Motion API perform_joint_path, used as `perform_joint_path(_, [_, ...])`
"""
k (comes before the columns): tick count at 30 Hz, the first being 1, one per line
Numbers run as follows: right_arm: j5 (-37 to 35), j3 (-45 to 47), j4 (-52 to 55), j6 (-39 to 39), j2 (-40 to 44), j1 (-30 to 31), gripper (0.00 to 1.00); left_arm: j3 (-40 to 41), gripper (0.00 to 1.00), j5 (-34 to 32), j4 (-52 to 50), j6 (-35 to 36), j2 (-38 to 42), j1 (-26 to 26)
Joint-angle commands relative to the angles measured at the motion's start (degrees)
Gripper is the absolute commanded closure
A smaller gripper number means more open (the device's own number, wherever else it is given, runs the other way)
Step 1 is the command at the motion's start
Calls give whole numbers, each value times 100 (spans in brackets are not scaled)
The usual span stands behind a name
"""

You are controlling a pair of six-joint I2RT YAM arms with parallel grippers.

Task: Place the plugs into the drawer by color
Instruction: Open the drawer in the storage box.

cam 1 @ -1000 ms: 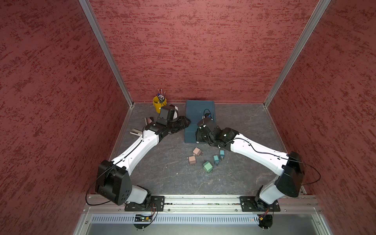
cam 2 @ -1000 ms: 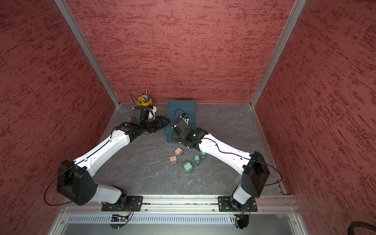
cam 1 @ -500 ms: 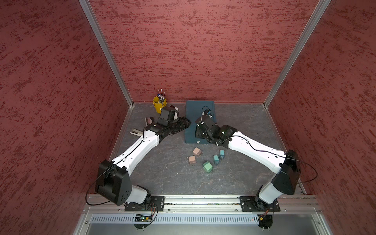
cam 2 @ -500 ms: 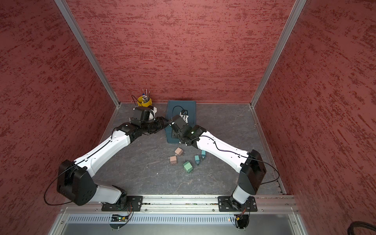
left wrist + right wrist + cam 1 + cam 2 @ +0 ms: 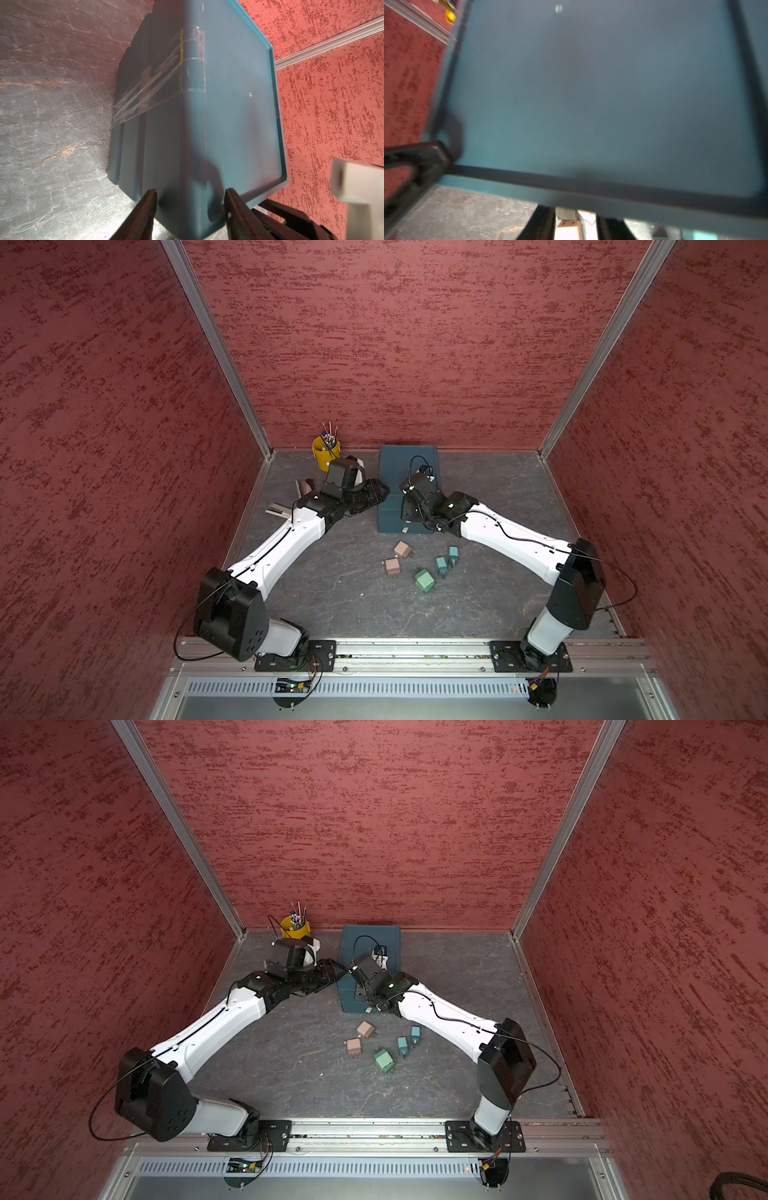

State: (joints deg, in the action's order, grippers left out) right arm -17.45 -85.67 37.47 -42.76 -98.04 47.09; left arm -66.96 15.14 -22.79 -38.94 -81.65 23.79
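The drawer is a teal box at the back; its fronts look shut. My left gripper has the box's front-left corner between its fingers, both touching. At the box front, my right gripper has its fingers either side of a pale tab, with a gap left on one side. In both top views the plugs lie loose in front of the box. Two are pinkish-tan, two are teal and one is green.
A yellow cup of pens stands at the back left. Two staplers lie by the left wall. Red walls close in on three sides. Both forearms reach across the table toward the box.
My right gripper has edged further in toward the box front and its jaws have narrowed. The left arm and the plugs have not moved.
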Motion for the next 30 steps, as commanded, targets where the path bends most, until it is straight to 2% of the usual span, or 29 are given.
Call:
perform_joint_path(1, [32,-99,-38,38,-6,-40,81,69,45,-31,-41,104,135,25])
perform_joint_path(3, [-1,-86,-22,65,17,-38,97,69,45,-46,-47,101,131,25])
perform_joint_path(4, [-12,-83,11,75,29,-35,100,69,45,-54,-49,93,128,29])
perform_joint_path(10, [65,361,-16,76,305,-12,100,69,47,-126,-67,48,107,29])
perform_joint_path(18, [59,1533,-85,-17,1414,344,100,16,50,-387,-205,-74,5,29])
perform_joint_path(30, [106,2513,464,-445,2627,809,100,-27,52,-512,-258,-130,-71,3])
